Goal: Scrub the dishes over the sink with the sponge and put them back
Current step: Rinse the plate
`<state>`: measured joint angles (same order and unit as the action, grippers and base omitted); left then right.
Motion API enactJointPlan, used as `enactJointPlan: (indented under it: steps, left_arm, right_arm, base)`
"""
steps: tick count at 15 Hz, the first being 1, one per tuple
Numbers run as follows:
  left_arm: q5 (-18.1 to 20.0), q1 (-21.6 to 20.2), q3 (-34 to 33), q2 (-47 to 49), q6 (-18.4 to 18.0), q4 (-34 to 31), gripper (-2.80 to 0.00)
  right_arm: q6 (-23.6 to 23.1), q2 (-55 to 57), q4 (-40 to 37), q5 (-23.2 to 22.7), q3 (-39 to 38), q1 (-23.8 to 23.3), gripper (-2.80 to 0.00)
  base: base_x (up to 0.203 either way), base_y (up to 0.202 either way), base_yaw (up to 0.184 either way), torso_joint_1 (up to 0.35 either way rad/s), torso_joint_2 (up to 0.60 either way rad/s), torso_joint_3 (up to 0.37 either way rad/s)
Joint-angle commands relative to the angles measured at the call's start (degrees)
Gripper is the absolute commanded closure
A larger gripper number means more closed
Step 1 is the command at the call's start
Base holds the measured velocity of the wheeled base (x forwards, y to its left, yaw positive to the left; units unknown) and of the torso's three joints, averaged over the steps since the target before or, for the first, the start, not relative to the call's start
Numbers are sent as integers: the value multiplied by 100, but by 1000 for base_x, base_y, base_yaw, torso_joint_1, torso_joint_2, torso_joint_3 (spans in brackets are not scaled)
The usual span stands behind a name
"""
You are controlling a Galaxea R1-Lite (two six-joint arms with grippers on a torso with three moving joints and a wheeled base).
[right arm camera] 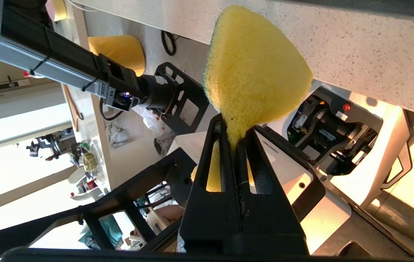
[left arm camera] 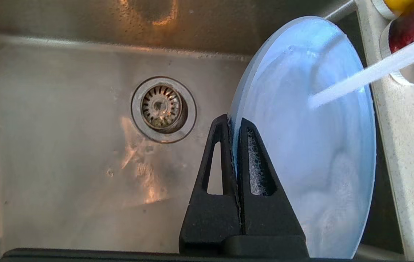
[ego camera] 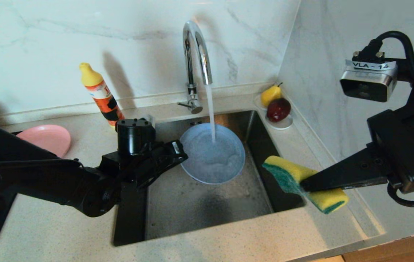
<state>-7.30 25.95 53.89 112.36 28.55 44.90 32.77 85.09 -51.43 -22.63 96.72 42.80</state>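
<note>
The left gripper [ego camera: 180, 151] is clamped on the near-left rim of the light blue plate [ego camera: 212, 154], holding it tilted over the sink [ego camera: 177, 203] under water running from the tap [ego camera: 196, 54]. The right gripper [ego camera: 303, 186] pinches the sponge [ego camera: 303, 182] above the sink's right edge. A pink plate [ego camera: 48, 138] lies on the counter far left.

From my head camera the light is warm and fairly bright, coming from above and in front. The soap bottle [ego camera: 102, 95] and tap [ego camera: 196, 54] throw soft shadows on the wall. Glare streaks the sink [left arm camera: 83, 153] floor orange. Behind the sponge [right arm camera: 256, 69] the background is dark sink wall and pale counter. The plate [left arm camera: 312, 145] looks hazy under the running water.
</note>
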Motion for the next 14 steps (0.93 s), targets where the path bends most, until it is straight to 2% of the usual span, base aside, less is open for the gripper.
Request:
enactJointPlan:
  steps: [1,3,8,10,14]
  left_arm:
    - [1,31,79,178,19,42,0]
    - [10,59,56,208,10,34,0]
    - [-16,-16,-266,-284,-116,38,0]
    - [-56,-71,-518,-729,-421,48,0]
    - [-200,-250,-1340,-1900,-1537,108,0]
  right_arm:
    - [19,-32,165,-14,-204,-13,0]
    - [28,-75,429,-5,-358,-25,0]
    - [28,-98,441,-10,-447,-15,0]
    - [19,-48,436,-8,-493,-9,0]
    - [0,13,435,3,-542,37,0]
  base:
    - [0,0,0,0,0,0]
    - [0,0,0,0,0,0]
    - [0,0,0,0,0,0]
    - [0,0,0,0,0,0]
    - [0,0,0,0,0,0]
